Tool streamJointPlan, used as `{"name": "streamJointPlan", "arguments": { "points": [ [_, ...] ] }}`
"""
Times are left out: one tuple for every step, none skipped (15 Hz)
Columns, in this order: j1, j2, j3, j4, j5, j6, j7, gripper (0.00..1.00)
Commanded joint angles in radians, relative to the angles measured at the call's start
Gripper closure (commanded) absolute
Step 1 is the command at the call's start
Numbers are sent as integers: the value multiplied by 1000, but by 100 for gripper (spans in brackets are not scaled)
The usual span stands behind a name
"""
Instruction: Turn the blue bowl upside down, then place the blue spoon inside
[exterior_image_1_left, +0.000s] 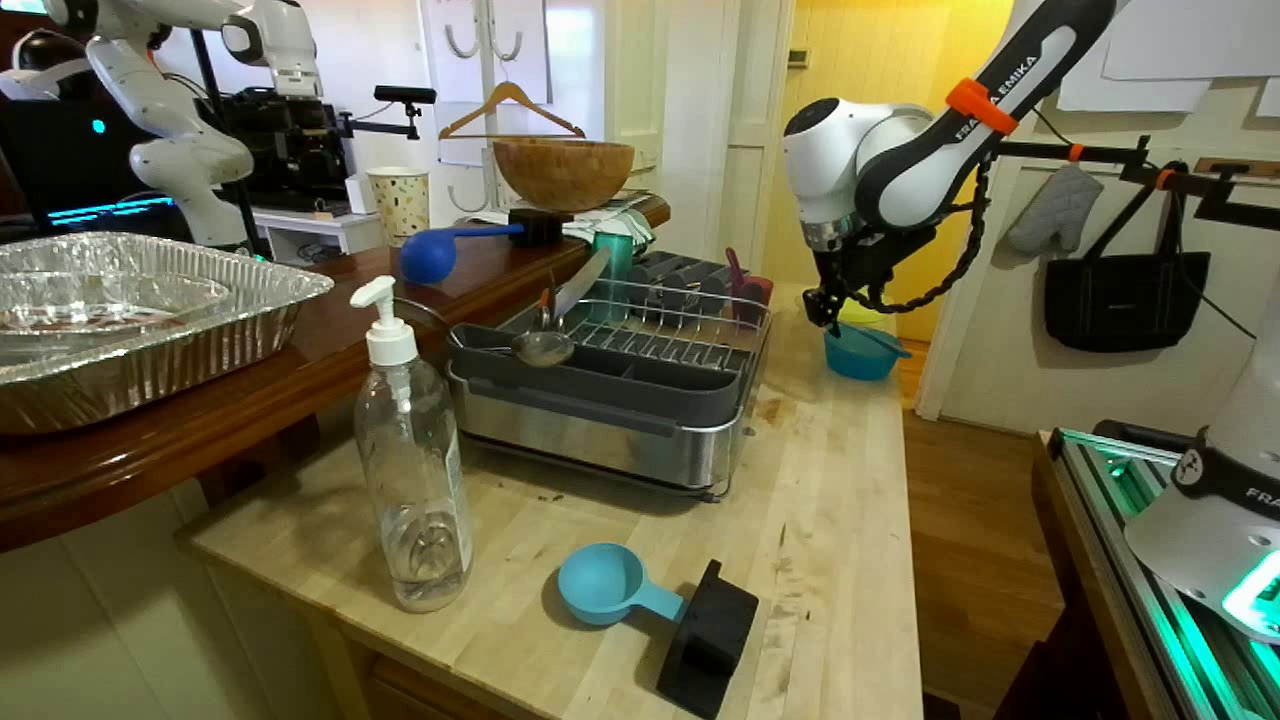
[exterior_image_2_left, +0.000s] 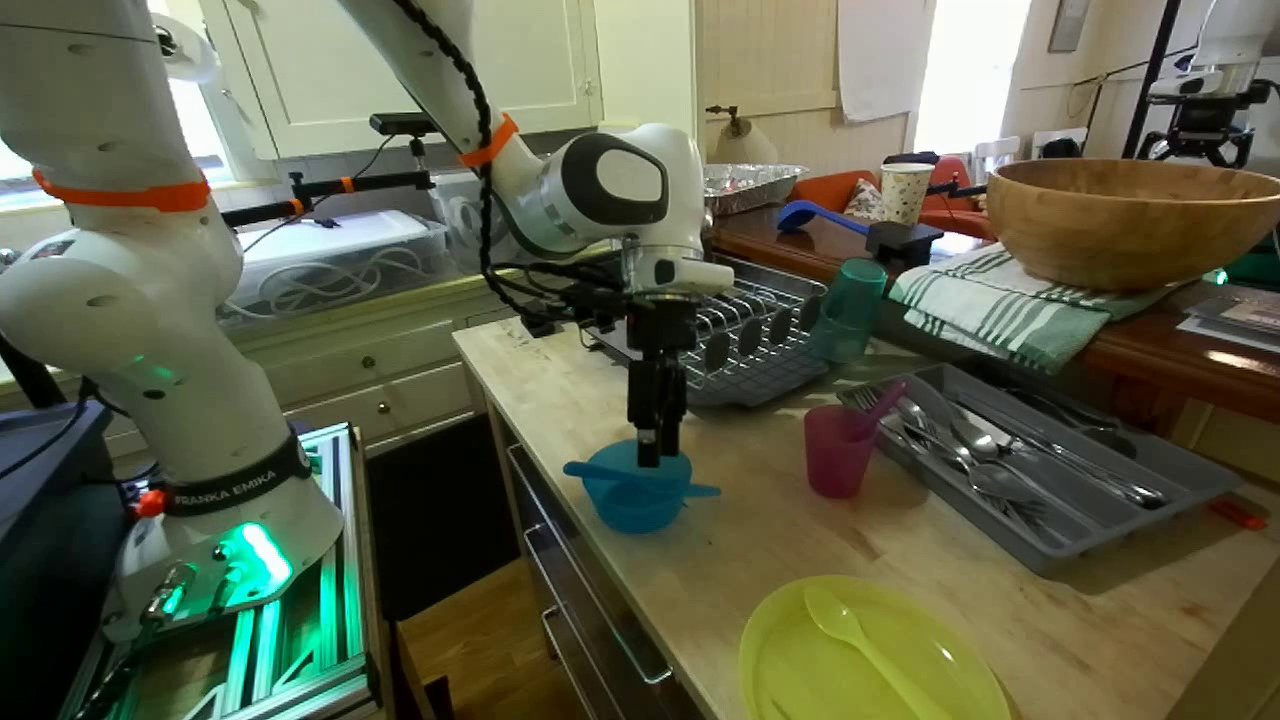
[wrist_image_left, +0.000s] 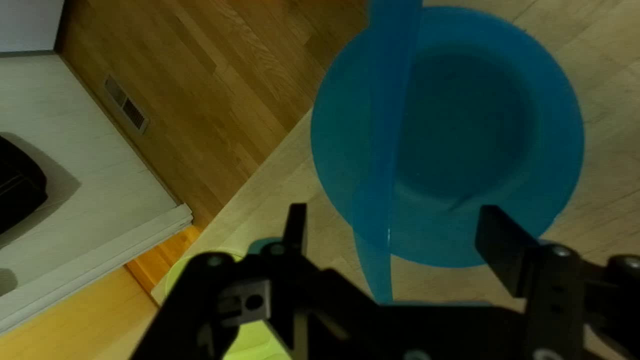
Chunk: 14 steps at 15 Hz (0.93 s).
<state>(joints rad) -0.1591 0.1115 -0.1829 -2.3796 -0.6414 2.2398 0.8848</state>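
See the blue bowl (exterior_image_2_left: 636, 512) standing upright near the edge of the surface (exterior_image_2_left: 765, 545), with the opening facing up. Across the rim of the bowl, see the blue spoon (wrist_image_left: 385, 145) lying, reaching past the bowl at both ends in an exterior view. Directly over the bowl, make out the fingers (wrist_image_left: 296, 225) pointing down and spread well apart; in the wrist view, note the spoon lined up with the gap between. Cannot tell whether touching the bowl or the spoon. Near the bowl, find a yellow-green plate (exterior_image_2_left: 780, 655) bearing a yellow-green spoon (exterior_image_2_left: 880, 660). Across the surface from the bowl, find a pink cup (exterior_image_2_left: 832, 460) with a pink utensil (exterior_image_2_left: 887, 400) leaning in it, and, farther out from the bowl, a gray tray (exterior_image_2_left: 1130, 528) of metal cutlery. Beyond the bowl in an exterior view, find a dish rack (exterior_image_2_left: 770, 370), along with a teal cup (exterior_image_2_left: 847, 310). Well apart from the bowl, toward the opposite end of the surface, see a clear pump bottle (exterior_image_1_left: 415, 500) and a light-blue scoop (exterior_image_1_left: 600, 580) meeting a black block (exterior_image_1_left: 710, 640). Higher than the bowl, on a dark brown counter (exterior_image_1_left: 260, 400), see a wooden bowl (exterior_image_2_left: 1130, 225) resting on a striped towel (exterior_image_2_left: 1000, 310), and a dark-blue ladle (exterior_image_1_left: 427, 256).
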Motion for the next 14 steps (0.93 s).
{"name": "streamJointPlan", "arguments": {
  "points": [
    [9, 2, -7, 7, 3, 7, 7, 0],
    [7, -2, -7, 9, 10, 4, 0, 0],
    [5, -6, -8, 12, 19, 2, -9, 0],
    [4, -9, -9, 15, 24, -2, -17, 0],
    [2, -12, -10, 19, 34, -2, -22, 0],
    [0, -14, -11, 24, 42, -5, -29, 0],
    [-2, -18, -13, 28, 56, -10, -40, 0],
    [-4, -22, -15, 32, 71, -13, -50, 0],
    [-7, -27, -17, 38, 93, -20, -66, 0],
    [-9, -33, -20, 41, 114, -22, -80, 0],
    [-11, -36, -23, 48, 138, -30, -100, 0],
    [-14, -42, -26, 55, 167, -38, -123, 0],
    [-18, -47, -29, 63, 198, -47, -150, 0],
    [-22, -51, -32, 72, 225, -57, -172, 0]
  ]
}}
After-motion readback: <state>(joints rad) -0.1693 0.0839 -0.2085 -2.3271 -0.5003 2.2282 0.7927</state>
